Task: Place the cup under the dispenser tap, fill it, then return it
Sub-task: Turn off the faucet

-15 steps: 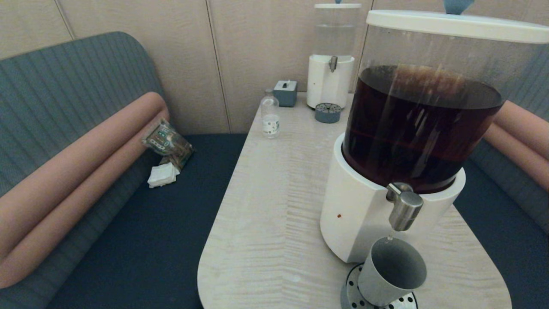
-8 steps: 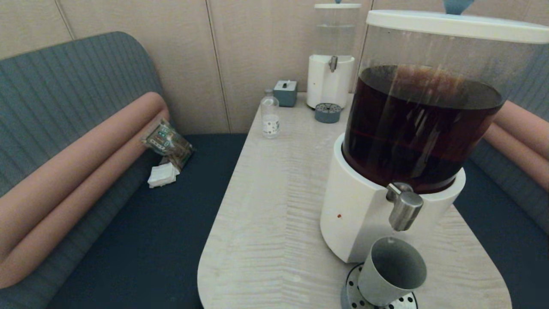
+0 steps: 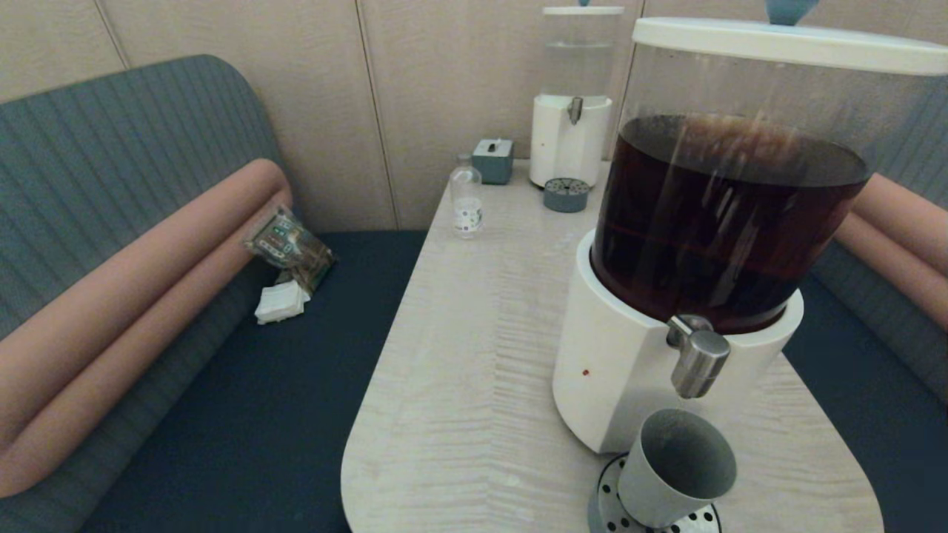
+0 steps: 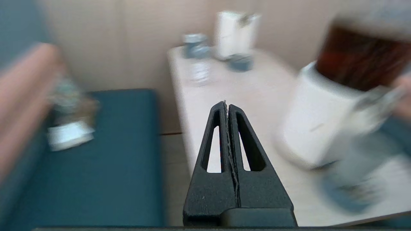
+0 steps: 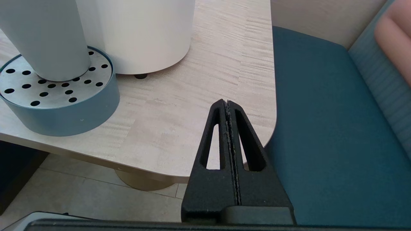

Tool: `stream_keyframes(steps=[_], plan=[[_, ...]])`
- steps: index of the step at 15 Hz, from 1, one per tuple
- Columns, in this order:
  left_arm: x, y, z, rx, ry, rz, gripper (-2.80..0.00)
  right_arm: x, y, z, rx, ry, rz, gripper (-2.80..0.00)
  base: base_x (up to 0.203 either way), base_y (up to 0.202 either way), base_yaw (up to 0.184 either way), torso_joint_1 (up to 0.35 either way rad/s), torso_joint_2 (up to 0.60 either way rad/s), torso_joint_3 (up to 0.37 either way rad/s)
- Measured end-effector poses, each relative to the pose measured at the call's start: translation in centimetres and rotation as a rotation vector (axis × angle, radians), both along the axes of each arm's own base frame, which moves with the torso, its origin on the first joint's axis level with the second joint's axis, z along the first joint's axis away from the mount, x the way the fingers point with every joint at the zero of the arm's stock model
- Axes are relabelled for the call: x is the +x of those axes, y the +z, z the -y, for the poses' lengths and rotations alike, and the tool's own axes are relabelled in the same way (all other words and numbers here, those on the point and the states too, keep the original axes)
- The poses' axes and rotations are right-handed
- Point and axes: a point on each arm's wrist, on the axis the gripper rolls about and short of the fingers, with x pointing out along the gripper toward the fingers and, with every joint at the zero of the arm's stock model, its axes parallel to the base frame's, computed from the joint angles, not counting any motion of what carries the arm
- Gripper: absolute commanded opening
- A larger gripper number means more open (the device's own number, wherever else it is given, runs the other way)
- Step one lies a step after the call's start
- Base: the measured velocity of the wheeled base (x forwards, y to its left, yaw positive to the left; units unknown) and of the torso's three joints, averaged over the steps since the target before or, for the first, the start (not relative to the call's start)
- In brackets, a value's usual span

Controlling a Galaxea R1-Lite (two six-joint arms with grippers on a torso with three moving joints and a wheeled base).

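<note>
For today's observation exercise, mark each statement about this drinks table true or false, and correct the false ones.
1. The cup stands on the perforated drip tray below the dispenser tap. True.
2. The right gripper is clamped on the cup. False: it is shut on nothing, off the table's corner.
3. The big dispenser holds dark brown liquid. True.
4. The small clear bottle lies on its side. False: it stands upright.
5. The left gripper is wide open. False: its fingers are together.
</note>
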Motion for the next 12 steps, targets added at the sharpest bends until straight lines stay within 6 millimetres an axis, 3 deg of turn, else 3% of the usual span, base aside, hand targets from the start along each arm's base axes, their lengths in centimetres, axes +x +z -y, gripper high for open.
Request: stream_keyframes(steps=[3,5,8,12], plan=[[2.8,4.8,0.2,-0.131,-0.129,-0.068,-2.80,0.0,0.0,0.0,0.000,0.000,0.000,-2.80,0.000,0.000,0.000,0.000,0.00,0.000],[5.6,6.3,0.5,-0.162,-0.250,-0.157,-2.80,0.0,0.0,0.0,0.000,0.000,0.000,-2.80,0.000,0.000,0.000,0.000,0.00,0.000],[8.3,6.1,0.9,-0.084,-0.436,-0.230,-2.80,0.0,0.0,0.0,0.000,0.000,0.000,-2.80,0.000,0.000,0.000,0.000,0.00,0.000],[11.2,4.3,1.5,0.037,-0.580,-0.291,-2.80,0.0,0.0,0.0,0.000,0.000,0.000,-2.80,0.000,0.000,0.000,0.000,0.00,0.000]])
